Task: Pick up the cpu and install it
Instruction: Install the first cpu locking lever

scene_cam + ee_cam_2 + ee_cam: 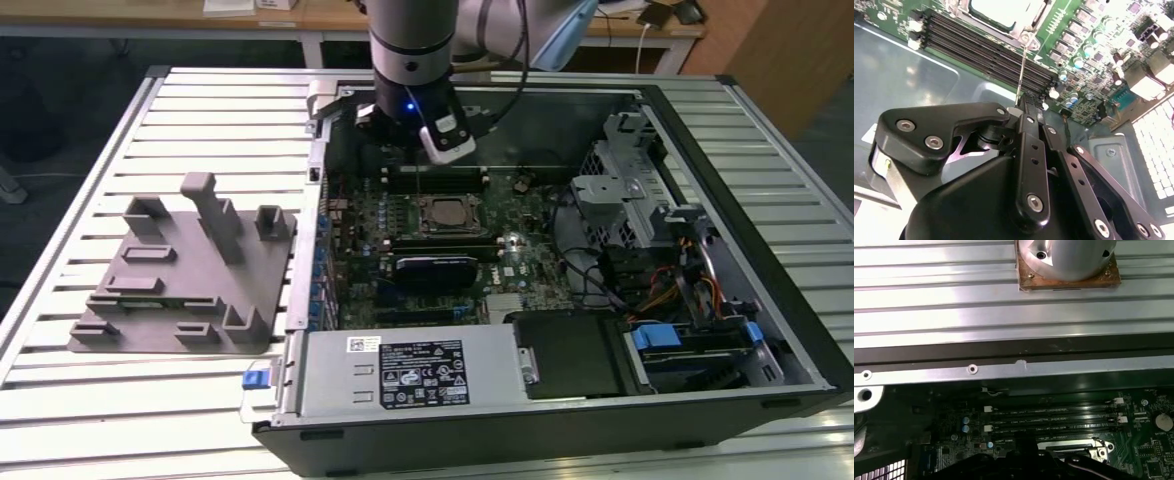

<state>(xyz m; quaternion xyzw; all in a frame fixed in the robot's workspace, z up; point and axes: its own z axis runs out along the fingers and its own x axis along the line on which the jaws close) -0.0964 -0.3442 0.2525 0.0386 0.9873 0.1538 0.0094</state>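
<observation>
Hand (1022, 106), drawn narrow, hangs by the upright socket lever (1023, 65), which apparently leaves the seated cpu (1004, 11) unclamped

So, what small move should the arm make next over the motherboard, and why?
Probably a short move to the right in the exterior view. The cpu seems to lie already in the socket, while the gripper hangs low beside the memory slots, close to a thin metal lever. Pushing the lever over would likely swing it down to clamp the cpu.
</observation>
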